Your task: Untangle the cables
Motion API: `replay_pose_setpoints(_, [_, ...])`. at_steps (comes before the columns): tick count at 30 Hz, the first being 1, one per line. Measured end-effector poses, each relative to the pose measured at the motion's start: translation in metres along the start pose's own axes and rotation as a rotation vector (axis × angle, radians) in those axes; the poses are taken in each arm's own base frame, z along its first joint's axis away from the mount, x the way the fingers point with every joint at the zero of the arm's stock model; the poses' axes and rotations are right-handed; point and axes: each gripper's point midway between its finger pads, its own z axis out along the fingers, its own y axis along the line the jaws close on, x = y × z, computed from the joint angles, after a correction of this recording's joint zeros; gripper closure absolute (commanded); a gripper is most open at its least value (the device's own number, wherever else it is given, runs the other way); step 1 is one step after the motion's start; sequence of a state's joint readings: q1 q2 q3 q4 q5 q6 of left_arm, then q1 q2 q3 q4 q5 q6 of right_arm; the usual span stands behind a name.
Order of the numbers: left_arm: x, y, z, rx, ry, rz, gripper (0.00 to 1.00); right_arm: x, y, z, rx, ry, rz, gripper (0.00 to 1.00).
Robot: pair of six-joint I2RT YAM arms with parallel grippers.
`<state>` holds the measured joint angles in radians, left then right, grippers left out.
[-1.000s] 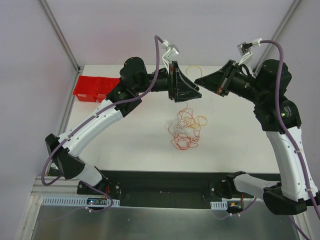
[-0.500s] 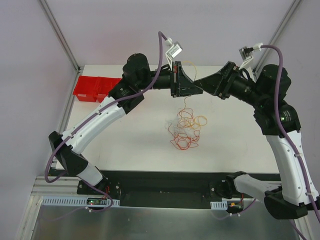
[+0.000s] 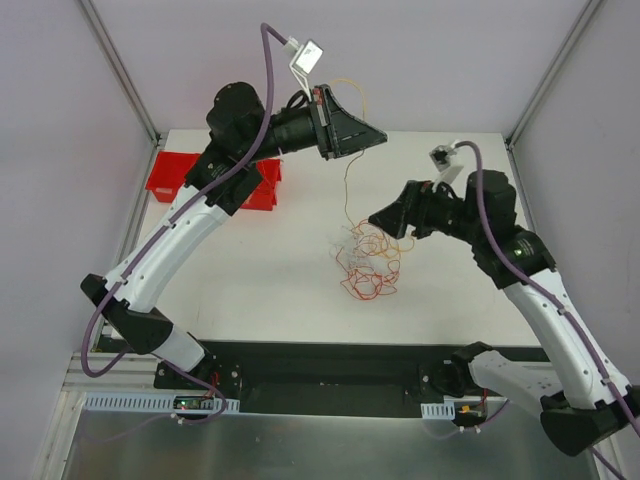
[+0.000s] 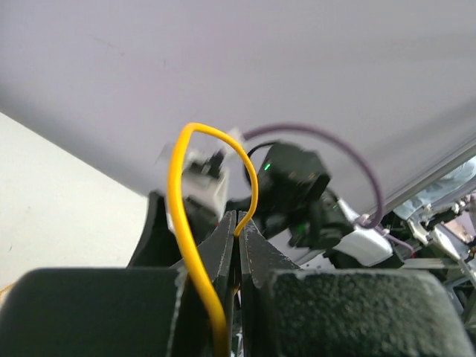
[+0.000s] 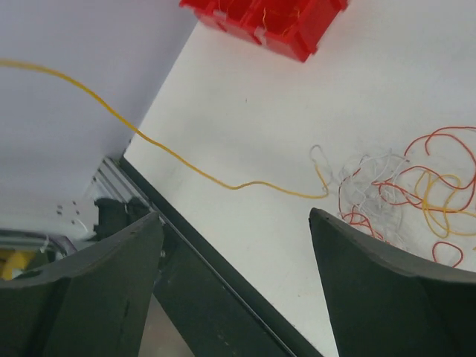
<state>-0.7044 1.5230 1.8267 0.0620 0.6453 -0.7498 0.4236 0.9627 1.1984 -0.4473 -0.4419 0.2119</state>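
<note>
The cables (image 3: pixel 370 262) lie as a loose tangle of red, orange, yellow and white wires on the white table (image 3: pixel 270 260). My left gripper (image 3: pixel 383 133) is raised high above the table's far side, shut on one yellow cable (image 3: pixel 346 195) that hangs down to the tangle. In the left wrist view the yellow cable (image 4: pixel 178 186) loops out from between the closed tips of the left gripper (image 4: pixel 239 219). My right gripper (image 3: pixel 372 217) hovers open well above the tangle's far right edge. In the right wrist view the right gripper (image 5: pixel 234 214) holds nothing, and the yellow cable (image 5: pixel 186 163) runs in a slack curve to the cables (image 5: pixel 401 190).
Red bins (image 3: pixel 180 180) stand at the table's far left, partly behind my left arm; they also show in the right wrist view as red bins (image 5: pixel 268 18). The black base rail (image 3: pixel 320 365) runs along the near edge.
The right gripper opened, let go of the yellow cable and dropped toward the tangle. The left gripper shut on that cable and rose up and left, pulling it out.
</note>
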Motion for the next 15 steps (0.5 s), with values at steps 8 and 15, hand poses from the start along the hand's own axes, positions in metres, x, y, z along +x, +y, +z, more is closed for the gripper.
replay_pose_setpoints(8, [-0.033,-0.036,-0.008,0.062,-0.064,0.001,1.0,0.041,-0.004,0.042,-0.04,0.093,-0.158,0.2])
replay_pose_setpoints(15, [-0.055,-0.067,-0.016,0.124,-0.11,0.055,1.0,0.043,-0.018,0.079,-0.015,0.107,-0.167,0.22])
